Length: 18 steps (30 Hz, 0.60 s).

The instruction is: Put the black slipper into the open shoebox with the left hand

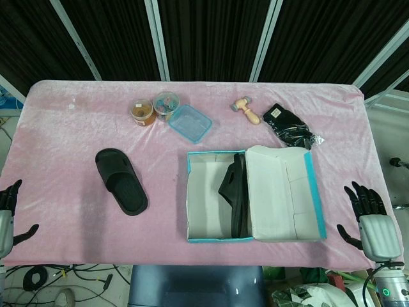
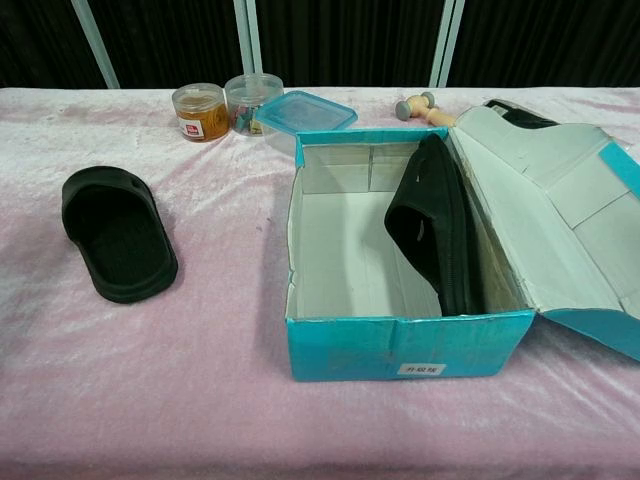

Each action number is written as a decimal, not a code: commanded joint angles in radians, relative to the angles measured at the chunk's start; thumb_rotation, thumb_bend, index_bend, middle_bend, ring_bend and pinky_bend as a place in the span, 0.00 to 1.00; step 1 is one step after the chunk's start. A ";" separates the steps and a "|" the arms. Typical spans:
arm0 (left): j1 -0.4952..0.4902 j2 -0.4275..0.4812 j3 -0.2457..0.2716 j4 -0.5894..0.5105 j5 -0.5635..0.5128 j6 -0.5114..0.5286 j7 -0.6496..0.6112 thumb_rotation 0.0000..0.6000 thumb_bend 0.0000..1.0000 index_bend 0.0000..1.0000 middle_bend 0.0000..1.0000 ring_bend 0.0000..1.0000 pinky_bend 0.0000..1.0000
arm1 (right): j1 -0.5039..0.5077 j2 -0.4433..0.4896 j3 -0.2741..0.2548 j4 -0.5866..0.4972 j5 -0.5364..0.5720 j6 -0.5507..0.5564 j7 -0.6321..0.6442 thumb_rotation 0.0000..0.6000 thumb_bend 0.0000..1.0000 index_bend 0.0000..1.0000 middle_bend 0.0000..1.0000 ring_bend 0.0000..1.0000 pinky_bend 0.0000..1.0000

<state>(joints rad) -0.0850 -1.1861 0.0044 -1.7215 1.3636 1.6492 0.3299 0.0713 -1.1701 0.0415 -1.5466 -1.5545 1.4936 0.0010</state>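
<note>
A black slipper lies flat on the pink cloth, left of the open teal shoebox. A second black slipper stands on its edge inside the box against the right wall. The box lid is folded out to the right. My left hand is at the table's near left edge, fingers spread, holding nothing, well left of the loose slipper. My right hand is at the near right edge, also spread and empty. Neither hand shows in the chest view.
At the back stand two small jars, a clear blue-lidded container, a wooden mallet toy and a black bundle. The pink cloth covers the whole table.
</note>
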 commanded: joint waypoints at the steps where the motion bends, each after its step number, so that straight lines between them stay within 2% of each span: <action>1: -0.002 -0.001 -0.011 -0.003 -0.002 -0.012 0.008 1.00 0.00 0.05 0.17 0.16 0.00 | -0.001 0.001 -0.001 -0.002 0.001 0.001 -0.002 1.00 0.18 0.00 0.01 0.00 0.07; 5: -0.014 -0.002 -0.020 -0.014 0.004 -0.034 0.036 1.00 0.00 0.05 0.17 0.16 0.00 | -0.003 0.003 -0.005 -0.002 -0.002 0.002 -0.001 1.00 0.18 0.00 0.01 0.00 0.07; 11: -0.077 0.001 -0.049 -0.055 -0.011 -0.128 0.133 1.00 0.00 0.05 0.19 0.16 0.00 | -0.004 0.005 -0.008 0.000 -0.009 0.005 0.006 1.00 0.18 0.00 0.01 0.00 0.07; 14: -0.125 -0.005 -0.081 -0.075 -0.051 -0.195 0.183 1.00 0.00 0.08 0.20 0.16 0.00 | -0.003 0.001 -0.010 0.002 -0.014 0.005 0.009 1.00 0.18 0.00 0.01 0.00 0.07; 18: -0.231 -0.036 -0.154 -0.085 -0.153 -0.322 0.264 1.00 0.00 0.09 0.19 0.16 0.00 | 0.000 -0.003 -0.014 0.003 -0.018 -0.001 0.005 1.00 0.18 0.00 0.01 0.00 0.07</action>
<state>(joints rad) -0.2560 -1.2017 -0.1044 -1.7949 1.2704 1.3947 0.5485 0.0708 -1.1727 0.0277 -1.5432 -1.5720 1.4928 0.0062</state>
